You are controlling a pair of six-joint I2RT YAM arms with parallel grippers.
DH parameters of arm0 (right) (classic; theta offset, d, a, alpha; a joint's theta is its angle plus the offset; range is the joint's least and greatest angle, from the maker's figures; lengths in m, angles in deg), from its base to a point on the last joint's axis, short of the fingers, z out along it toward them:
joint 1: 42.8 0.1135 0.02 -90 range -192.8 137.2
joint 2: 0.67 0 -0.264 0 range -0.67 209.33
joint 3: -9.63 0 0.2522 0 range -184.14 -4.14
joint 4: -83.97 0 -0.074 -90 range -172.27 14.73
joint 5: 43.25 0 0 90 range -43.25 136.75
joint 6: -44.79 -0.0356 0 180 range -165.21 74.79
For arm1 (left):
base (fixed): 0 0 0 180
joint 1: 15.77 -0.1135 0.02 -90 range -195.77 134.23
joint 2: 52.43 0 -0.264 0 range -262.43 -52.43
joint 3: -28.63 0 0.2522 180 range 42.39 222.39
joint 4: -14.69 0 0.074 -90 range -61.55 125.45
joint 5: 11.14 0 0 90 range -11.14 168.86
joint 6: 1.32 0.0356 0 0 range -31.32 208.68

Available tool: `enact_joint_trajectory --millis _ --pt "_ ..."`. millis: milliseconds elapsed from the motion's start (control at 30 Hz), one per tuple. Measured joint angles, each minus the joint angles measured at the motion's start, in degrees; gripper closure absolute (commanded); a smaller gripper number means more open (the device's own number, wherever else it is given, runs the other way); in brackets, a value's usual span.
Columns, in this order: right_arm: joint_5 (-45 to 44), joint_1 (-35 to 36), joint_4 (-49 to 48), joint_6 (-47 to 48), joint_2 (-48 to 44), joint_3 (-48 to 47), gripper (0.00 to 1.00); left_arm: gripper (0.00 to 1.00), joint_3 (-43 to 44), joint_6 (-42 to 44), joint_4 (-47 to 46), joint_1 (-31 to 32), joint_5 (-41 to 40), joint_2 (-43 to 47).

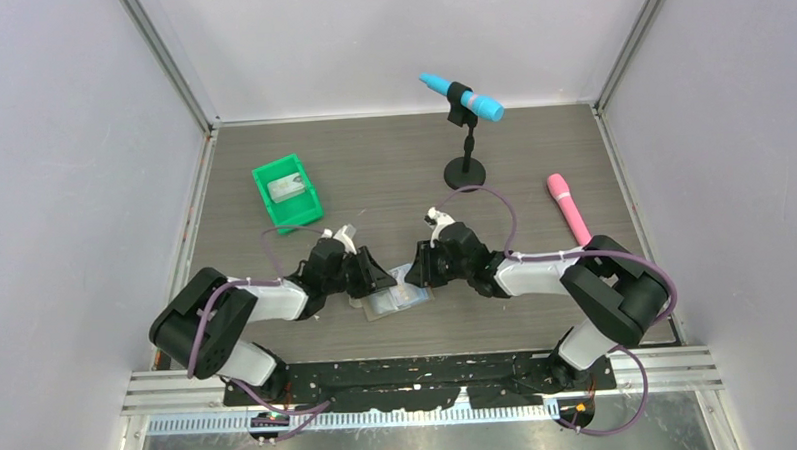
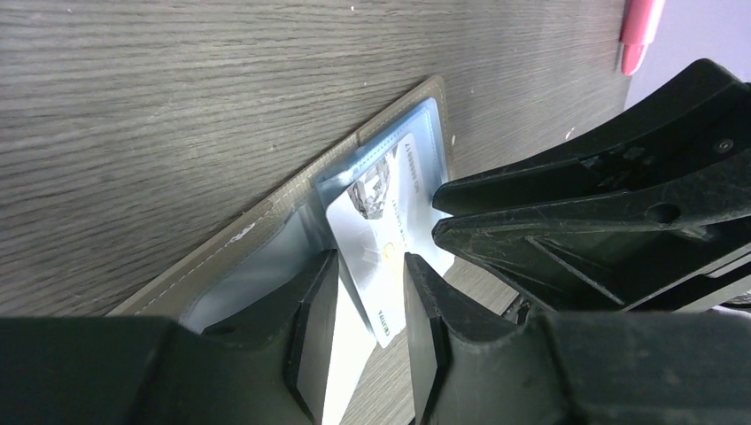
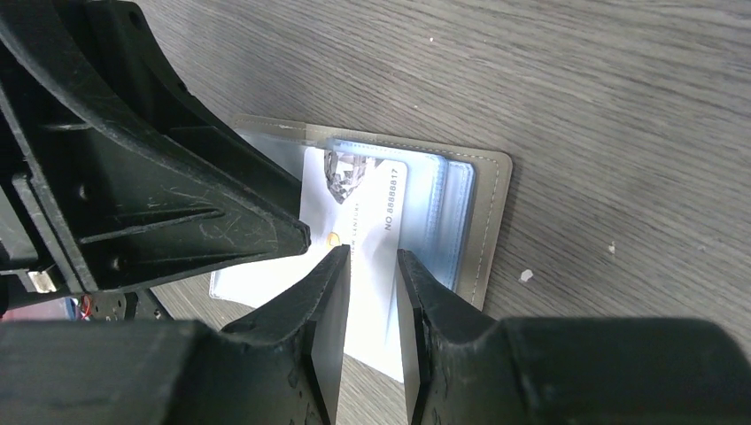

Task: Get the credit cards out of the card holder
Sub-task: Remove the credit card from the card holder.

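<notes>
**Desk:** Where is the card holder (image 1: 392, 303)?

**Me:** It lies open and flat on the table (image 1: 372, 156), low in the centre of the overhead frame, with both arms meeting over it. One white credit card (image 3: 372, 212) is part-way out of its pale blue pocket, its near end jutting past the holder's edge.

**Desk:** And the jaws?

**Me:** On my left gripper (image 2: 370, 261) they stand partly apart, tips down on either side of that card. I see its face through the gap, so nothing is pinched. My right gripper (image 3: 372, 255) is much the same, jaws partly apart, straddling the card from the opposite side. I judge that both arms are working at the same card, with neither pinning the holder.

**Desk:** What can't you see?

**Me:** I can't see whether any fingertip actually presses on the plastic. Each wrist view is half filled by the other arm's black fingers. A second white edge shows beneath them, but I can't tell if it's another card. From above, the arms cover most of the holder. Something grey lies in the green bin (image 1: 288, 189) at upper left, too small to name.
</notes>
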Motion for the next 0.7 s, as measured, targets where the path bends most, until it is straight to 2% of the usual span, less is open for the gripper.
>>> enact_joint_trajectory --millis 100,300,500,700 --pt "-0.1 0.0 -0.6 -0.4 -0.2 0.5 0.67 0.75 -1.1 -1.7 -3.6 0.0 0.6 -1.3" --pt "-0.3 0.0 -0.6 -1.0 -0.4 0.7 0.67 0.99 -2.8 -4.3 -7.0 0.0 1.3 -2.6" --pt "-0.7 -0.1 0.7 -1.0 -1.2 0.8 0.67 1.00 -3.7 -5.8 -8.7 -1.0 2.2 -1.2" --pt "-0.9 -0.9 2.7 0.0 -2.3 0.8 0.67 1.00 -5.7 -5.0 -5.0 -5.7 2.5 4.0"
